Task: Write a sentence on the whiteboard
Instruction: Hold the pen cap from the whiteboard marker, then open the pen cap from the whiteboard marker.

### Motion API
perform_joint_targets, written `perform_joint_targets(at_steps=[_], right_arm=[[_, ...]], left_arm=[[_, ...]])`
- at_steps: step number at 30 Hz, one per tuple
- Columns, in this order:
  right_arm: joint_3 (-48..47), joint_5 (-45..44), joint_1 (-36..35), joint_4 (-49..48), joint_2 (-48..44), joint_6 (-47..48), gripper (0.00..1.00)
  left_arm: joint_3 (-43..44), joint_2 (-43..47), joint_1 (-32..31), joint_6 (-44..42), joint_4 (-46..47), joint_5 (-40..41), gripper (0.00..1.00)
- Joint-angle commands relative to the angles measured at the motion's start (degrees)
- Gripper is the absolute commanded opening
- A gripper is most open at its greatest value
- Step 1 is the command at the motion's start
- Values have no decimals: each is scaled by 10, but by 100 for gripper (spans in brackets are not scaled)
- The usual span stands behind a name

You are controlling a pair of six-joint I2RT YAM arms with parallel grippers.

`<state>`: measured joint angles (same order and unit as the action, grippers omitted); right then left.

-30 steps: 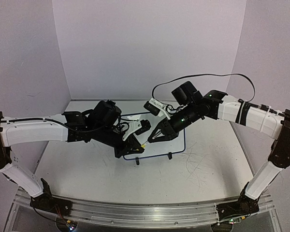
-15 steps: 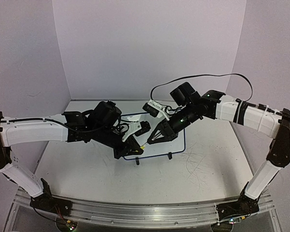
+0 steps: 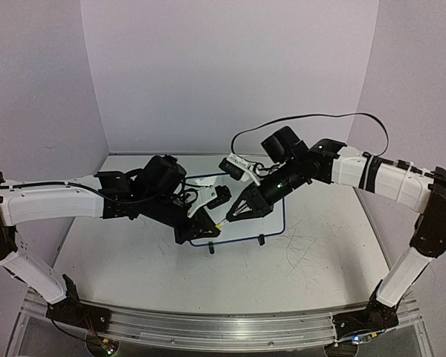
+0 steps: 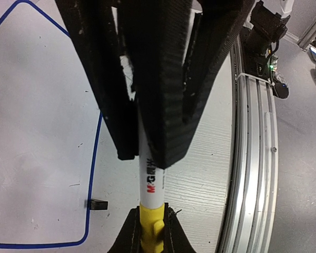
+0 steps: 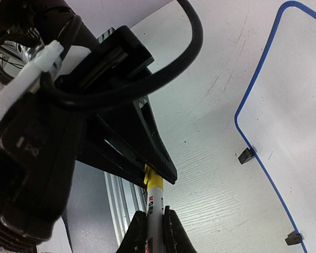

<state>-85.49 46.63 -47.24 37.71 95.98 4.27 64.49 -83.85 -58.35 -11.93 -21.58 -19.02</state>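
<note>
The whiteboard (image 3: 271, 219), white with a thin blue rim, lies on the table under both grippers. It also shows in the left wrist view (image 4: 37, 132) and the right wrist view (image 5: 300, 105). No sentence shows on it. A white marker (image 3: 221, 221) with a yellow cap is held between the grippers above the board's near-left corner. My left gripper (image 3: 212, 226) (image 4: 151, 211) is shut on the yellow cap (image 4: 151, 224). My right gripper (image 3: 233, 214) (image 5: 154, 212) is shut on the white barrel (image 5: 154, 197). The cap (image 5: 152, 179) is still on the barrel.
Two black clip feet (image 3: 211, 249) (image 3: 261, 239) stand at the board's near edge. Grey scratch marks (image 3: 301, 249) cover the tabletop to the right. An aluminium rail (image 3: 208, 323) runs along the near edge. Lilac walls close off three sides.
My right arm has shifted slightly to the left. Both grippers keep their hold on the marker, which stays in about the same place.
</note>
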Motion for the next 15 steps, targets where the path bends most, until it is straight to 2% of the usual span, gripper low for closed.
perform_joint_targets(at_steps=[1, 6, 11, 15], right_arm=[[12, 8, 3, -17, -45, 2, 0], [67, 11, 70, -20, -122, -7, 0], [139, -18, 161, -12, -266, -8, 0], [153, -100, 199, 16, -354, -2, 0]], left_arm=[[-4, 25, 0, -8, 18, 20, 0], [-45, 56, -1, -17, 24, 39, 0], [-89, 113, -1, -24, 36, 78, 0], [-110, 148, 0, -9, 39, 121, 0]])
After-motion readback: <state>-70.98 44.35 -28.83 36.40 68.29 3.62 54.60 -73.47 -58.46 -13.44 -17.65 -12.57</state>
